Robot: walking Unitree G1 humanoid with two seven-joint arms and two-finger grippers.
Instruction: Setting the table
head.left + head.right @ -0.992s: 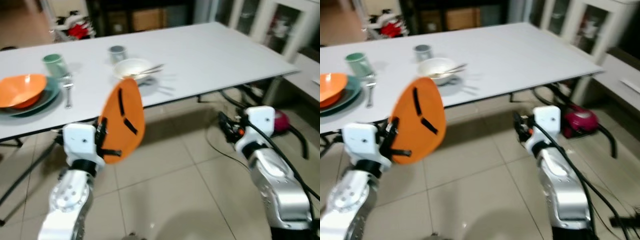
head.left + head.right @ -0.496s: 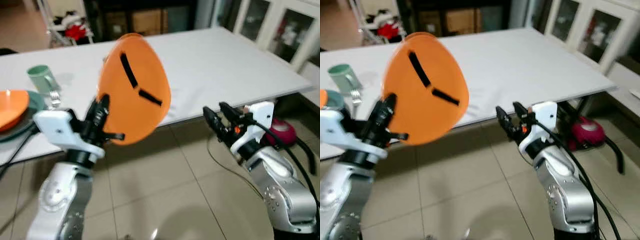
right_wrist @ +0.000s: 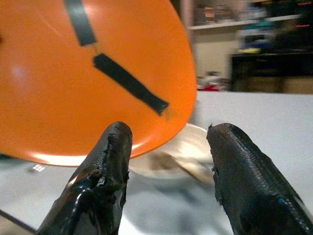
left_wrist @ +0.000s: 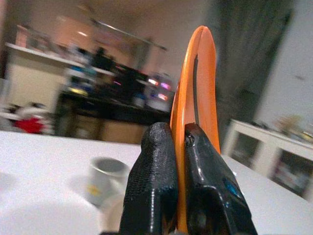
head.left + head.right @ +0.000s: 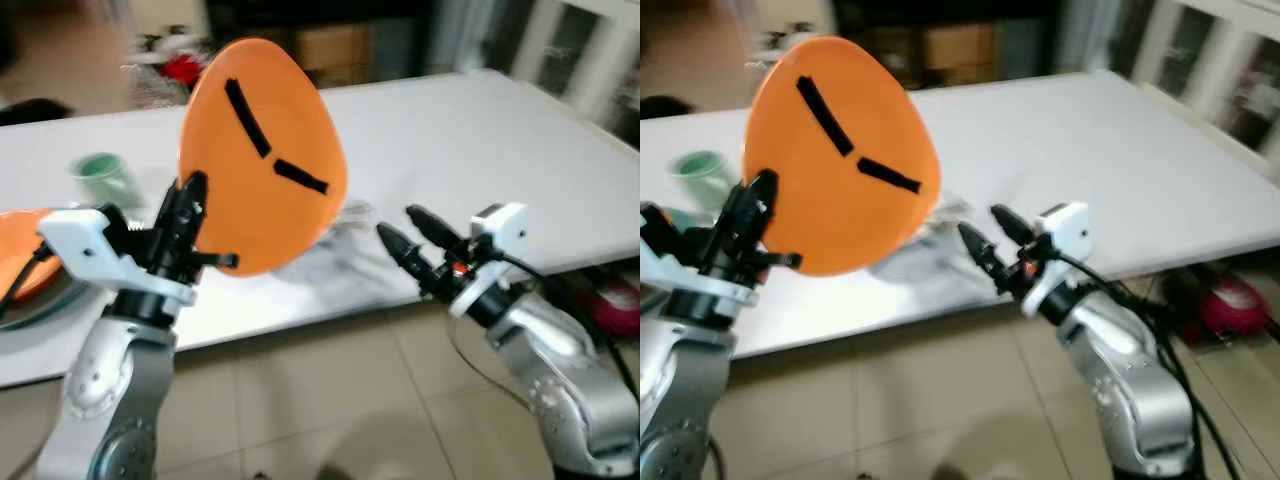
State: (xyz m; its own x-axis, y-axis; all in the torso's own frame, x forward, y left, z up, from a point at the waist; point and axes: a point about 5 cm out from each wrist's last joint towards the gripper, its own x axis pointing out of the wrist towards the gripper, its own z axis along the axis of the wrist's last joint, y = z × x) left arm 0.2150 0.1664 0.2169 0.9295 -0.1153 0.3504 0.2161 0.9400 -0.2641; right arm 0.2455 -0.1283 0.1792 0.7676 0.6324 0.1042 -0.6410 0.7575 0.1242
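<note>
Since a second ago you have raised the orange plate (image 5: 262,160) higher above the white table (image 5: 480,140). Your left gripper (image 5: 186,208) pinches its rim, holding it upright; two black strips mark it. Your right gripper (image 5: 403,232), fingers apart, points toward it. A white bowl (image 3: 171,156) behind holds something blurred.

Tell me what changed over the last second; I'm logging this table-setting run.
The left gripper has raised the orange plate higher above the table, still pinched by its rim. The right gripper has lifted toward the plate, fingers open and empty. The white bowl and green cup stayed put.
</note>
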